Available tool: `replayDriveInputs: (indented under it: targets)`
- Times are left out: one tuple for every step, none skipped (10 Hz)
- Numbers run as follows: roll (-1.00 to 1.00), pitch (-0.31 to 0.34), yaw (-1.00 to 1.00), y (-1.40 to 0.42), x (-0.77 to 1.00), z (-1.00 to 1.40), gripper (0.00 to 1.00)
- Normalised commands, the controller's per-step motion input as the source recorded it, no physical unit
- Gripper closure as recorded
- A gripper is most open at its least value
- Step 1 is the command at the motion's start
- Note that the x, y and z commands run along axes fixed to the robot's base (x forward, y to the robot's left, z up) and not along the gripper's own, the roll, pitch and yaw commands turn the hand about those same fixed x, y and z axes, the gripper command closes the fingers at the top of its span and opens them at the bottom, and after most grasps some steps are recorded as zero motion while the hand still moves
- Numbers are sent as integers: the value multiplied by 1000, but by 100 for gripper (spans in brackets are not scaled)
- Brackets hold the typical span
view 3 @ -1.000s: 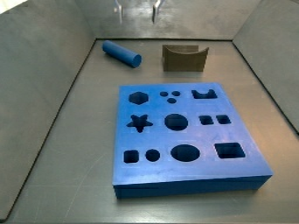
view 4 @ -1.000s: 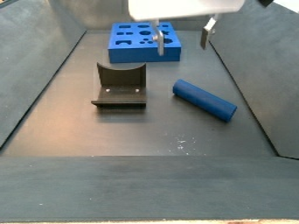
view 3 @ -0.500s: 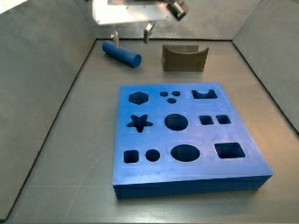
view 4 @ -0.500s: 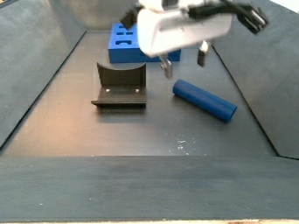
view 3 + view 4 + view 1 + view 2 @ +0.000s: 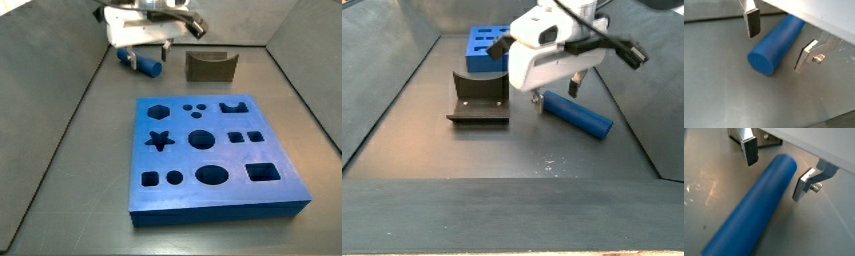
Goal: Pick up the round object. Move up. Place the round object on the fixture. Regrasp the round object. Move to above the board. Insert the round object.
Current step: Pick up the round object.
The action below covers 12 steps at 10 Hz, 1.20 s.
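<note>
The round object, a plain blue cylindrical peg (image 5: 777, 43), lies flat on the grey floor. In both wrist views it runs between my open fingers (image 5: 749, 150), with a gap on each side; it also shows there (image 5: 757, 213). My gripper (image 5: 777, 40) straddles the peg, open and low over it. In a side view the gripper (image 5: 144, 50) hides part of the peg (image 5: 150, 67). In a side view the peg (image 5: 583, 116) sticks out below the gripper (image 5: 556, 98). The fixture (image 5: 210, 66) stands right of the peg. The blue board (image 5: 214, 155) lies nearer the front.
Grey sloping walls (image 5: 54, 120) enclose the floor on all sides. The fixture (image 5: 478, 100) and the board (image 5: 489, 45) also show in a side view, to the left of and behind the gripper.
My gripper has come down from above the scene to the peg, and now straddles it with the fingers open. The peg, fixture and board have not moved.
</note>
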Motion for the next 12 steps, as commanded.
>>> replayDriveInputs:
  targets:
    - [-120,-116,120,37,-91,-514,0]
    - [-110,-73,74,49,-86,-280,0]
    - [0,0,0,0,0,-60,0]
    - [0,0,0,0,0,0,0]
    - [0,0,0,0,0,0,100]
    - [0,0,0,0,0,0,100]
    - [0,0,0,0,0,0,100]
    - [0,0,0,0,0,0,100]
    - [0,0,0,0,0,0,100]
    - [0,0,0,0,0,0,100]
    - [0,0,0,0,0,0,100]
    - [0,0,0,0,0,0,100]
